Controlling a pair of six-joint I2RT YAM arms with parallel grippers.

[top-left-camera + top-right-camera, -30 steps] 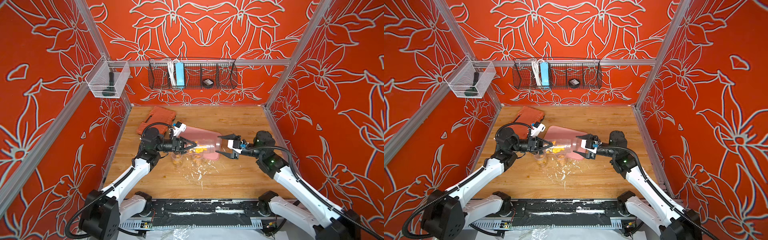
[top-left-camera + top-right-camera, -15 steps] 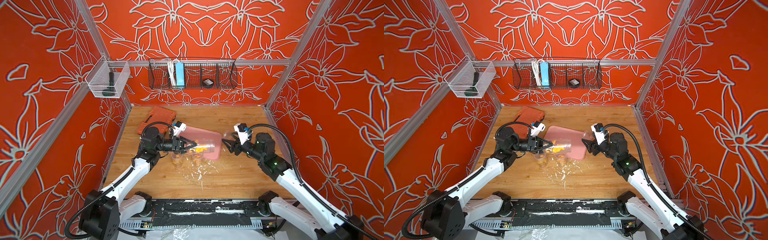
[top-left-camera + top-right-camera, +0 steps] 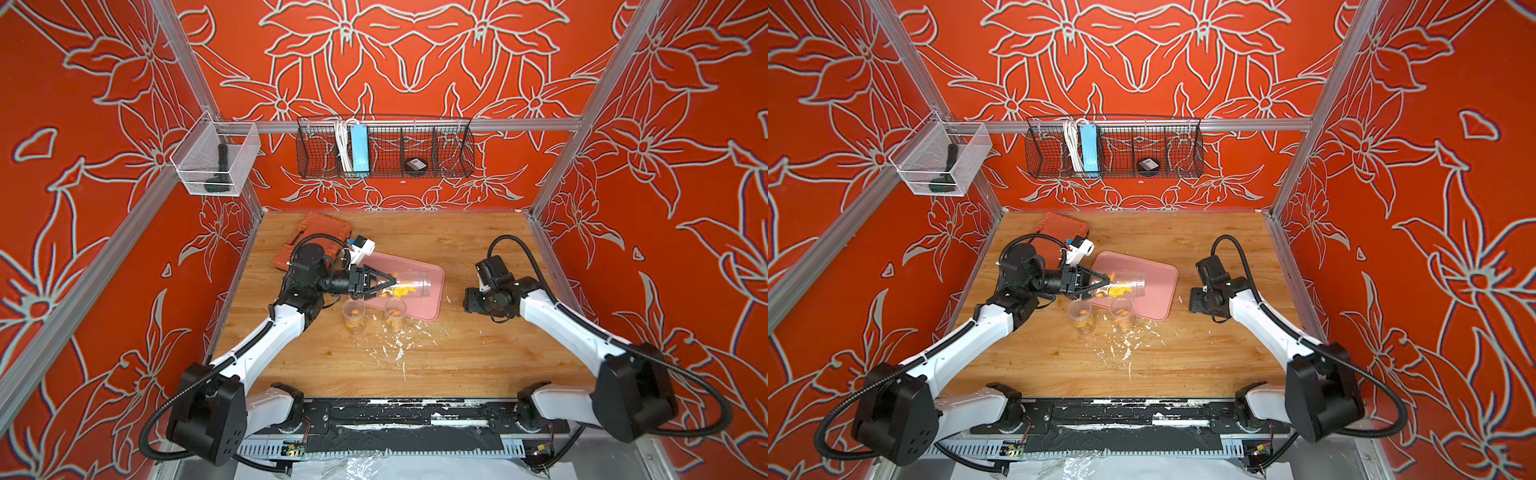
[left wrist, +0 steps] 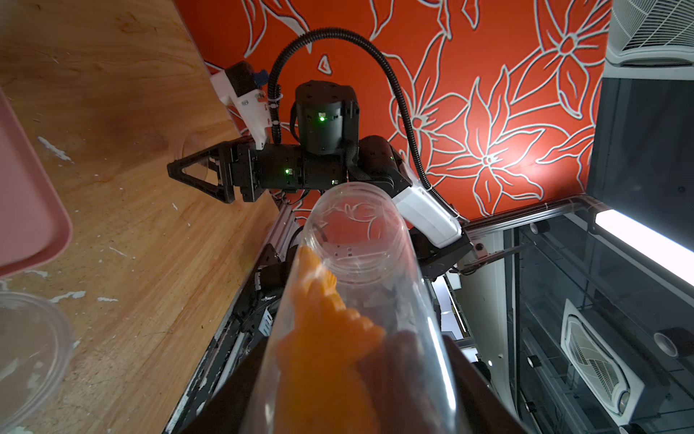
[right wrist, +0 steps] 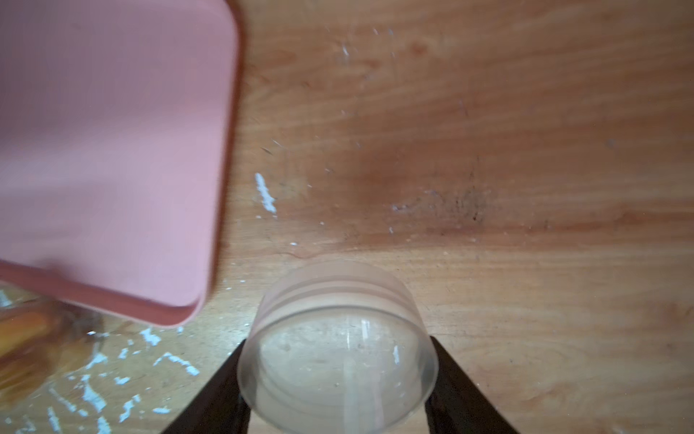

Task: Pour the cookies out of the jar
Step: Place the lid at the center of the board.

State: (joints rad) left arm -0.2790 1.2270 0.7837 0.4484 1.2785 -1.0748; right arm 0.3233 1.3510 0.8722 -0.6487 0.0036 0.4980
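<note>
Above the pink rectangular plastic tray (image 3: 432,309), the left claw (image 3: 390,284) is clamped on a clear plastic jar (image 3: 411,286). The jar lies about level, with its open mouth pointing toward the right arm. The grip sits at the closed end of the body, which leaves the neck free. Inside, the small flat cookies (image 3: 400,292), mostly yellow-orange with a few darker ones, are piled along the lower wall. In the left wrist view they reach close to the neck, yet none appears to lie on the tray.

Just beside the tray's corner, the right claw (image 5: 338,340) is closed across a clear round screw lid (image 5: 338,297), low over the wooden bench (image 5: 525,150). Whether the lid touches the wood I cannot tell.

The jar looks light, thin-walled and smooth, so it probably slips easily and may flex under a hard pinch. Holding it around the body near the base seems right, since a grip nearer the mouth would block the way out. The cookies look light, stiff and brittle, and being flat and odd-shaped they may wedge together at the narrower neck. A steeper tilt with a gentle shake would likely free them better than a sharp jolt.

Two small clear plastic cups (image 3: 354,316) holding similar biscuits stand upright on the bench against the tray's front edge. White crumbs (image 3: 399,347) are scattered in front of them. A swing of the jar could knock the cups over.
</note>
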